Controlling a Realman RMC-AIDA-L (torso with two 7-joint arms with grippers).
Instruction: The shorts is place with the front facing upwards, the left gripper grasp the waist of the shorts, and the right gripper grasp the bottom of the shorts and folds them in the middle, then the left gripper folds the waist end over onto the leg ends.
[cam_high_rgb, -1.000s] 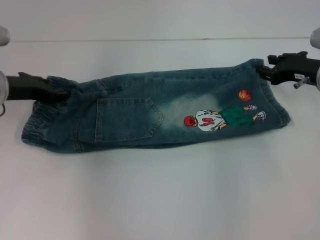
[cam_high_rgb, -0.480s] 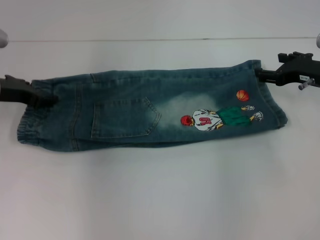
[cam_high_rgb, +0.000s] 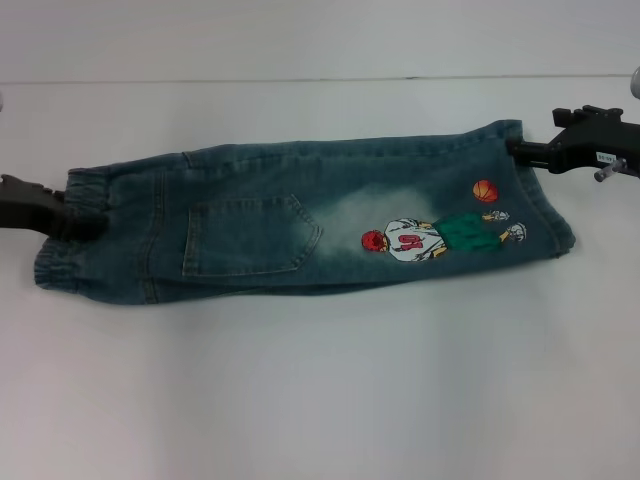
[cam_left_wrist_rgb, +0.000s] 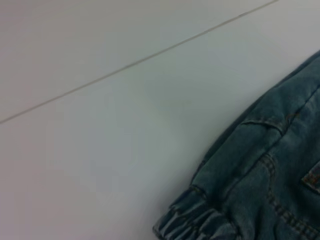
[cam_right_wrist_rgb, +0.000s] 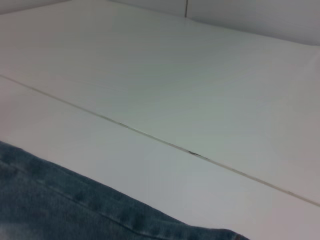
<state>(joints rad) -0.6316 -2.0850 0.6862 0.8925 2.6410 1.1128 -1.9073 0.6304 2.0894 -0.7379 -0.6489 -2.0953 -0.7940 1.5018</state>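
Note:
The shorts (cam_high_rgb: 300, 220) lie flat on the white table (cam_high_rgb: 320, 400), folded lengthwise, with the patch pocket and the embroidered player facing up. The ruffled waist (cam_high_rgb: 58, 262) points left and the leg ends (cam_high_rgb: 548, 215) point right. My left gripper (cam_high_rgb: 92, 214) reaches in from the left edge, its tip over the waist band. At the far corner of the hem sits the tip of my right gripper (cam_high_rgb: 514, 150). The left wrist view shows the waist (cam_left_wrist_rgb: 192, 222) and denim (cam_left_wrist_rgb: 270, 170). A strip of the shorts' long far side shows in the right wrist view.
A thin seam line (cam_high_rgb: 300, 79) runs across the table behind the shorts. White table surface lies in front of the shorts and behind them.
The shorts have settled flat and shifted a little left. My left gripper has drawn back leftward along the waist. My right gripper has backed off slightly to the right.

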